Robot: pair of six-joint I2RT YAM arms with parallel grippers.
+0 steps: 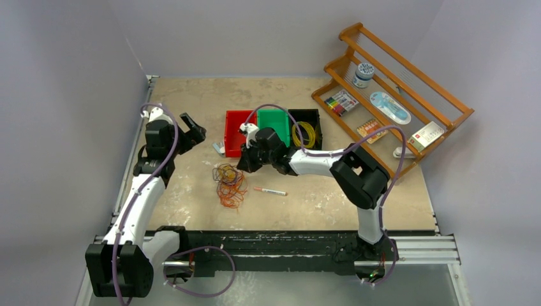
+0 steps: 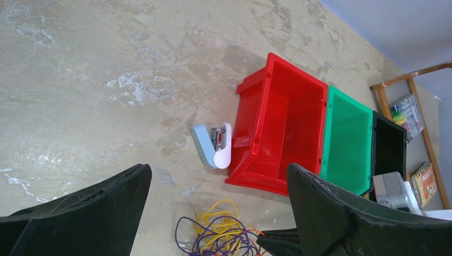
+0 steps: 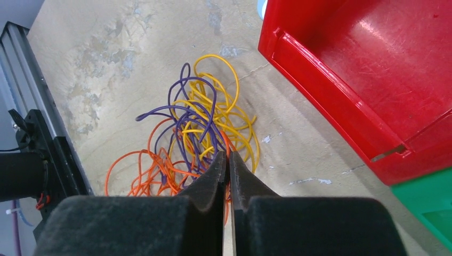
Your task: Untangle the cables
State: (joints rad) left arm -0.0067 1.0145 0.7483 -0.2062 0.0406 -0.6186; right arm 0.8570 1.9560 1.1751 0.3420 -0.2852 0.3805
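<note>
Right fingers are pressed together at the near edge of the cables, apparently nipping one orange strand. The tangle lies on the worktop beside the red bin. Lift slowly, just that strand. Left fingers hang wide apart, free to pin the rest.

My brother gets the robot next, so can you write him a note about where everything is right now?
Left end effector: open, empty, above the table near the red bin.
Right end effector: shut, tips at the cables; whether a strand is pinched cannot be told.
Cables: orange, purple and yellow, tangled in one pile on the table in front of the red bin.
Done, it seems: a yellow coil lies in the black bin.
Left: pull the pile's strands apart.
</note>
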